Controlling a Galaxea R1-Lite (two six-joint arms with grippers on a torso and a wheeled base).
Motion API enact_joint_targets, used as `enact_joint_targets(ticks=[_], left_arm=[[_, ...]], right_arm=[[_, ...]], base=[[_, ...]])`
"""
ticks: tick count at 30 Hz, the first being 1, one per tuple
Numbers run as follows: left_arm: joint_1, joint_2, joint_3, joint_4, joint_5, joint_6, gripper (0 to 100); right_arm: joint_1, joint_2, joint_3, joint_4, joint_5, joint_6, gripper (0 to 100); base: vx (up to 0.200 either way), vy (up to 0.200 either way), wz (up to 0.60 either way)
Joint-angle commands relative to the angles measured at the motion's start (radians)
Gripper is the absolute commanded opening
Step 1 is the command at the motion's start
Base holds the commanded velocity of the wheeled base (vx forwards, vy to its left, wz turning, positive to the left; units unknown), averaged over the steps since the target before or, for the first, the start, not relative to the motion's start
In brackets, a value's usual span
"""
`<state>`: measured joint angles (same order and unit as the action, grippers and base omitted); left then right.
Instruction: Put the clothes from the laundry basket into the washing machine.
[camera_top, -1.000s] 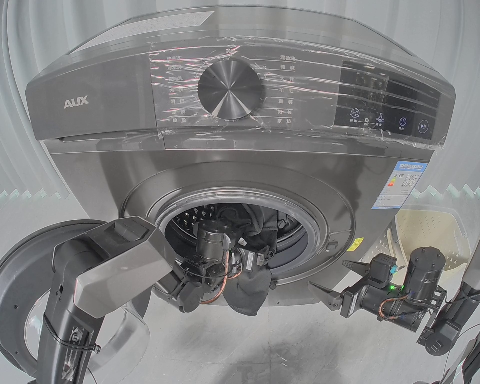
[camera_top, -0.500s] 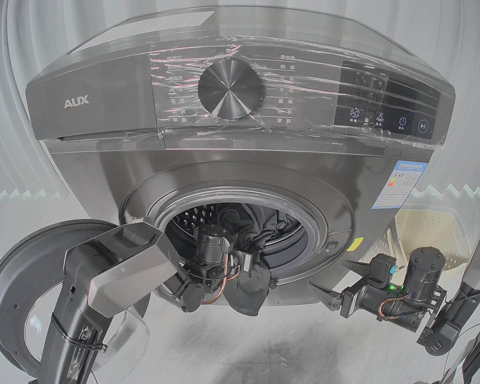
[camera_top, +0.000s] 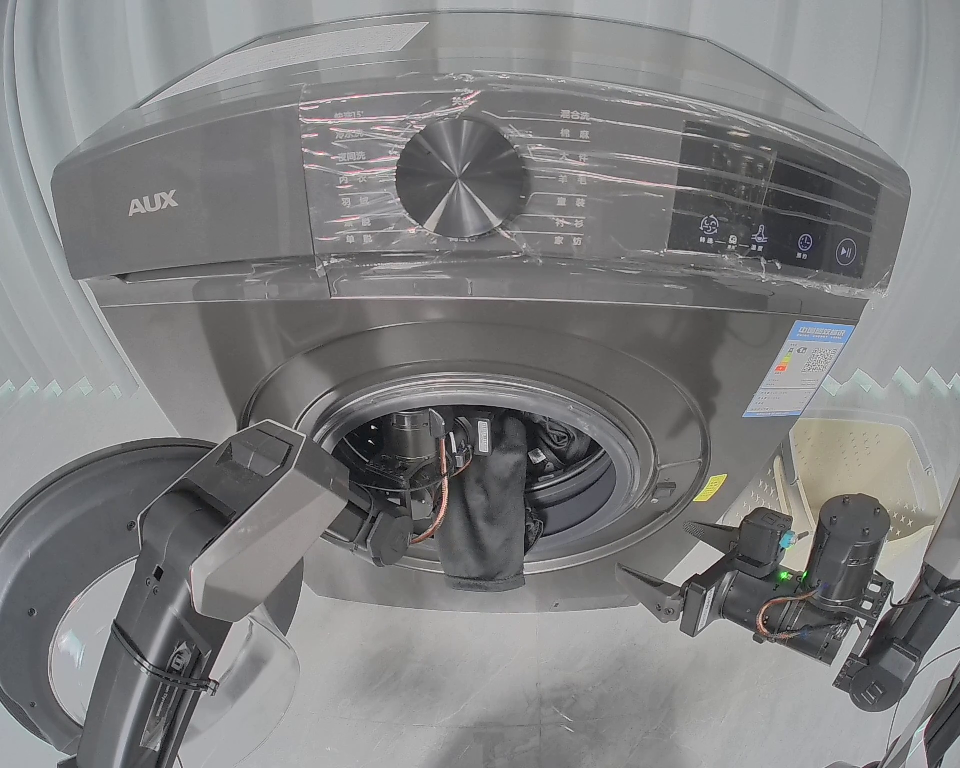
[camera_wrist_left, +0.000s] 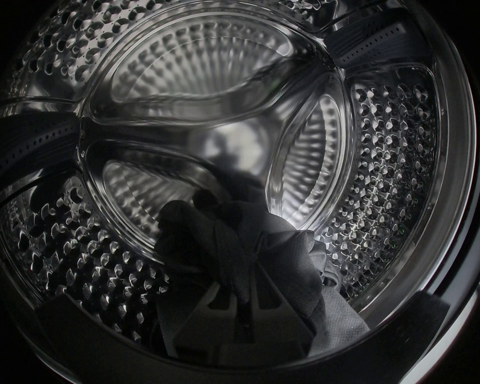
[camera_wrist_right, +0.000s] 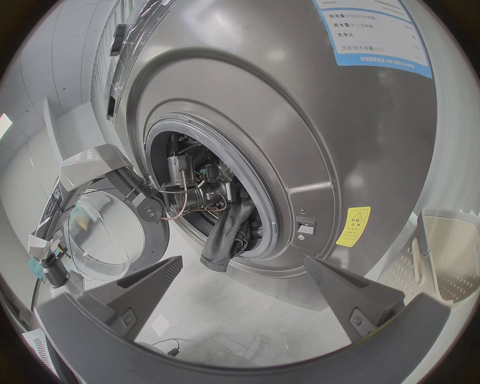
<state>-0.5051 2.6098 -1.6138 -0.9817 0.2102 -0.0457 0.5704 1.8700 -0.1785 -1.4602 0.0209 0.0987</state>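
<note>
Dark garment is hanging in the mouth of the washing machine. Its upper bunch is sitting inside the drum, while its tail is draping straight down over the rim of the opening, long axis vertical. We are clamping the left gripper on the dark garment just inside the opening, and the drum's depth is lying straight ahead of it (open room there, as we are judging it). The tail is looking likely to snag on the rim unless we carry it deeper. The right gripper is hovering well apart, jaws spread and empty, near the laundry basket. The door is standing open on the left.
</note>
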Motion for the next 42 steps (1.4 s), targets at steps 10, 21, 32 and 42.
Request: enact_joint_targets(ticks=[10, 21, 32, 42], left_arm=[[-0.009, -0.079, 0.163, 0.001, -0.011, -0.017, 100], [-0.067, -0.114, 0.361, -0.005, -0.068, -0.016, 100], [-0.059, -0.048, 0.348, -0.008, -0.074, -0.006, 0], [-0.010, -0.027, 0.166, -0.052, -0.041, -0.016, 0]], right_arm=[[0.002, 0.005, 0.004, 0.000, 0.001, -0.001, 100], [0.000, 0.003, 0.004, 0.000, -0.001, -0.001, 100], [-0.001, -0.002, 0.002, 0.000, 0.001, -0.001, 100], [0.000, 0.001, 0.002, 0.000, 0.001, -0.001, 100]], base=[[0.000, 0.000, 0.00], [0.000, 0.000, 0.00], [0.000, 0.000, 0.00], [0.000, 0.000, 0.00]])
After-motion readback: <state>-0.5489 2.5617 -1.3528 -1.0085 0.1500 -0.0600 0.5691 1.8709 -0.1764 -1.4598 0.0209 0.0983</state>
